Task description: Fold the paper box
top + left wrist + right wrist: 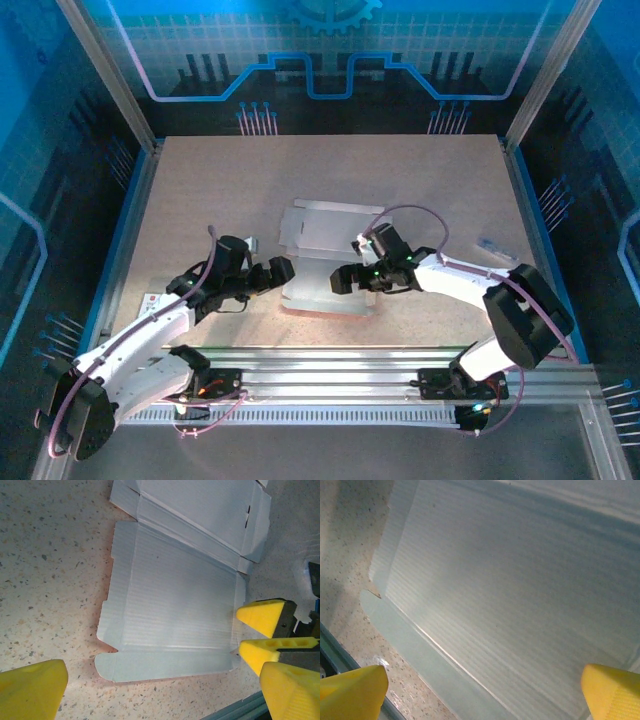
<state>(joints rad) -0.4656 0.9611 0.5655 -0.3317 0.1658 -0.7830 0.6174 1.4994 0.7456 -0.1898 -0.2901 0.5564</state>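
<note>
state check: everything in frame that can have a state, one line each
paper box: unfolded, lying flat on the table, whitish face up, not held
left gripper: open, empty, beside the box's left edge
right gripper: open, empty, at the box's right edge

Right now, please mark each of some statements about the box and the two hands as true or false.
1. The paper box lies flat, whitish face up. True.
2. The left hand is shut on a flap. False: it is open and holds nothing.
3. The right hand is open. True.
4. The paper box is already folded into shape. False: its panels lie spread out on the table.
</note>
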